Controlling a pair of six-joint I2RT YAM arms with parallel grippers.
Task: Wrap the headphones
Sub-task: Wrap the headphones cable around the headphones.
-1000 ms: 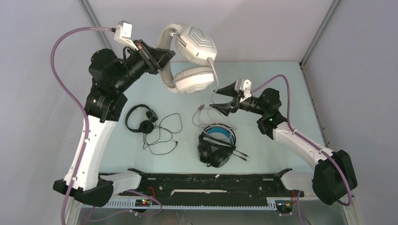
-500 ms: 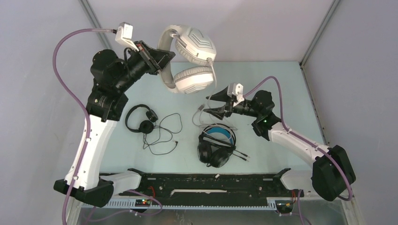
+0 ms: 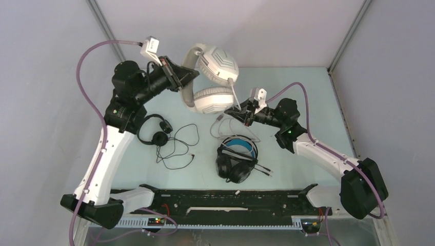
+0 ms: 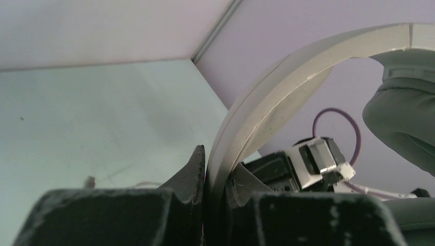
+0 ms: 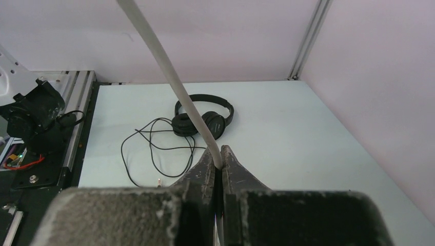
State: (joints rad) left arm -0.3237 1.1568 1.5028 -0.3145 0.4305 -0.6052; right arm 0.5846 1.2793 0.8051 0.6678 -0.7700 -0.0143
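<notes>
Work surface: pale mint-green table (image 3: 287, 174), matte, with faint scuffs. Enclosure: plain back wall (image 3: 267, 31) and side walls (image 3: 395, 102), grey-lilac. Aluminium corner posts (image 3: 349, 36) run along both rear corners. Black rail (image 3: 231, 197) spans the near table edge. Lighting is even and diffuse, with soft shadows only.

Left arm raised high, left tool (image 3: 189, 77) clamped (jaws slightly apart); right arm extends inward, right tool (image 3: 237, 111) pinched fully shut.
</notes>
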